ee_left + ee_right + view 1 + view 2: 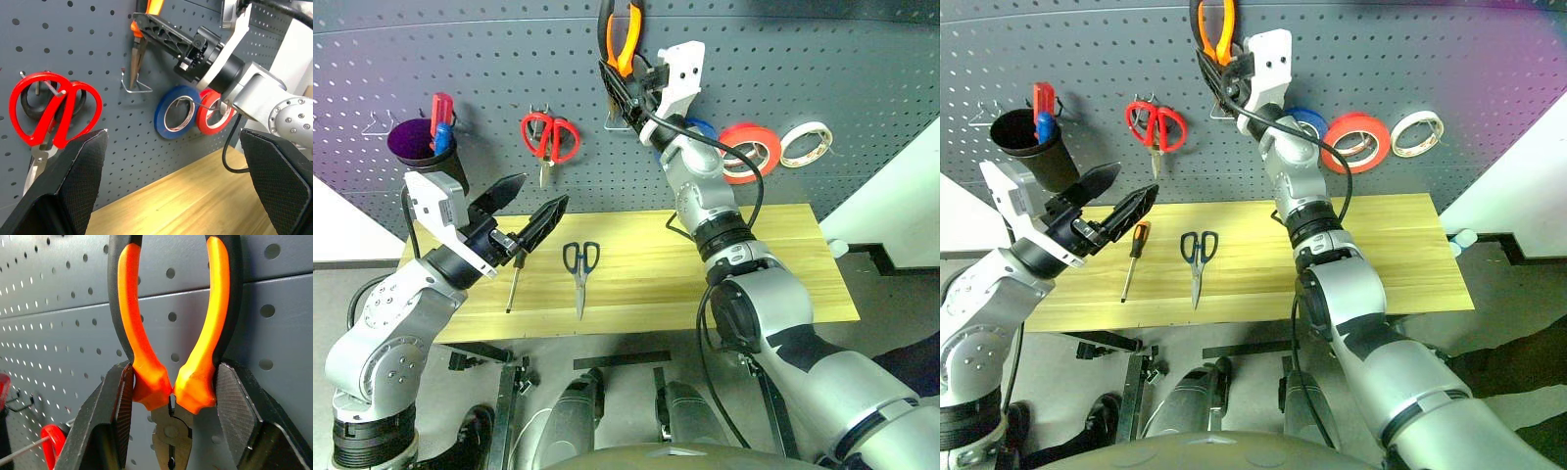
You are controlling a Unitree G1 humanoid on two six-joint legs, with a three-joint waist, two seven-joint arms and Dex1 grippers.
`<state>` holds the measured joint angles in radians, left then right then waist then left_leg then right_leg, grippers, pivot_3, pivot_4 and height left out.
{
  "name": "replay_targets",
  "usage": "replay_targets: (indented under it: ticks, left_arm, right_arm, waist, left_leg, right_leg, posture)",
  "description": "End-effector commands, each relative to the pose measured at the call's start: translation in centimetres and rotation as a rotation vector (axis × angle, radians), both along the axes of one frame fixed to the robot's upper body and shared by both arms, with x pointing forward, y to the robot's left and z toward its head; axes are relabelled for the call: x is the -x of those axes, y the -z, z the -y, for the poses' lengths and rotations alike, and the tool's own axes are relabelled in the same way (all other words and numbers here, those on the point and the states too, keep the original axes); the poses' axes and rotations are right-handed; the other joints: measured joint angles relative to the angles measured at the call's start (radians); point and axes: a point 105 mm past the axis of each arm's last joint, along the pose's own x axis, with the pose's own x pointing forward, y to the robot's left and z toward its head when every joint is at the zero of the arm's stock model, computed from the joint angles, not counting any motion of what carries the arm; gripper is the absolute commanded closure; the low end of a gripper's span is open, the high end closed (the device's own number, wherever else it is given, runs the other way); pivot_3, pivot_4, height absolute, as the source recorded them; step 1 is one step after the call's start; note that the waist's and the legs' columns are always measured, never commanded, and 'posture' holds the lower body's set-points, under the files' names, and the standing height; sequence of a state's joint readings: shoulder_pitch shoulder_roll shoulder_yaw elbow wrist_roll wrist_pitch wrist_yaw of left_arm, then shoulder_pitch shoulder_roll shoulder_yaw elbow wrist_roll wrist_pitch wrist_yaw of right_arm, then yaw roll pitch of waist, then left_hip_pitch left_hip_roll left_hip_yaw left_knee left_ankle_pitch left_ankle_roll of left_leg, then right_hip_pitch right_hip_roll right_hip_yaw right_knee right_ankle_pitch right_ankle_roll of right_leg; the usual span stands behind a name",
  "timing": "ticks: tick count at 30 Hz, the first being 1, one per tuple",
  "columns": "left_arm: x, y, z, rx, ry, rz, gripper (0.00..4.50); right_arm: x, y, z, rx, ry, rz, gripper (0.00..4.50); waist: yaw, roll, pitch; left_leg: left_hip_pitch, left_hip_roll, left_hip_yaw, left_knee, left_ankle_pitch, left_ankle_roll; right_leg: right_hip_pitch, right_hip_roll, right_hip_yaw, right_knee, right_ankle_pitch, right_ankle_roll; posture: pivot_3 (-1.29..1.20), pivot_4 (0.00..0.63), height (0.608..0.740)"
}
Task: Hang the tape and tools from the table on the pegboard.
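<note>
R gripper [171, 396] is raised to the pegboard [822, 69], fingers clamped on the orange-and-black pliers [171, 333] at the base of the handles, w/ the handles pointing up and the nose down. The pliers' nose sits at a wire hook [135, 84] on the board; can't tell if it's caught on it. L gripper [524, 211] hovers over the L end of the table [773, 264], jaws wide open, nothing in them, pointed toward the board. On the table: screwdriver [1133, 257] w/ orange-and-black handle, lying just below the L gripper's fingers, and the dark-handled scissors [580, 272] just beside it, blades pointing to the near edge; the two are apart, not touching. On the board: red-handled scissors [549, 137] hanging L of the pliers, a blue tape roll [175, 111] and the big red tape ring [751, 150] side by side R of the R arm, then a smaller whitish-core roll [805, 143] farther R. A dark cup [423, 149] holding red and blue items hangs at the board's L side.
</note>
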<state>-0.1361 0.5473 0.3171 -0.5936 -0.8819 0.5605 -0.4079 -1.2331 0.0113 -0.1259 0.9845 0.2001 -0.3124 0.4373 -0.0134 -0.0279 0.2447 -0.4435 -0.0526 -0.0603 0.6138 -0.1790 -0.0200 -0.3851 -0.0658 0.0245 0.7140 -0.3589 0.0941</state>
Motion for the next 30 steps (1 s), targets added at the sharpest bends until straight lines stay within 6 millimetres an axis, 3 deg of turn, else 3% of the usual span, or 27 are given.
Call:
replay_targets:
  ticks: [1,12,25,30]
  left_arm:
    - [0.6,-1.1,0.3,-0.012,0.014,0.051,0.00]
    - [0.7,-1.0,0.4,-0.015,0.018,0.048,0.00]
    - [0.8,-1.0,0.4,-0.015,0.017,0.043,0.00]
    - [0.8,-0.9,0.4,-0.015,0.015,0.041,0.00]
  right_arm:
    - [0.4,-0.8,-0.1,-0.004,0.007,0.048,2.41]
    - [0.5,1.1,-0.6,0.062,0.045,0.048,2.41]
    - [-0.1,1.5,0.4,0.075,0.118,0.035,2.41]
    - [-0.3,1.8,0.5,0.084,0.120,0.021,0.80]
  waist:
    - [0.000,0.000,0.001]
    - [0.000,0.001,0.001]
    - [0.000,0.001,0.002]
    - [0.001,0.002,0.002]
  left_leg:
    - [0.000,0.000,0.000,0.000,0.000,0.000]
    - [-0.001,0.000,0.000,-0.002,0.000,0.000]
    - [-0.001,0.000,-0.001,-0.004,0.000,0.000]
    - [0.000,0.000,-0.001,-0.003,0.000,0.001]
  right_leg:
    - [0.000,0.000,0.000,0.000,0.000,0.000]
    - [0.001,0.000,0.000,-0.006,0.000,0.000]
    - [0.003,0.000,0.000,-0.011,0.000,0.000]
    - [0.004,0.000,-0.001,-0.011,0.000,-0.001]
  posture:
    - [0.13,0.225,0.740]
    - [0.13,0.227,0.740]
    - [0.13,0.234,0.740]
    - [0.13,0.236,0.740]
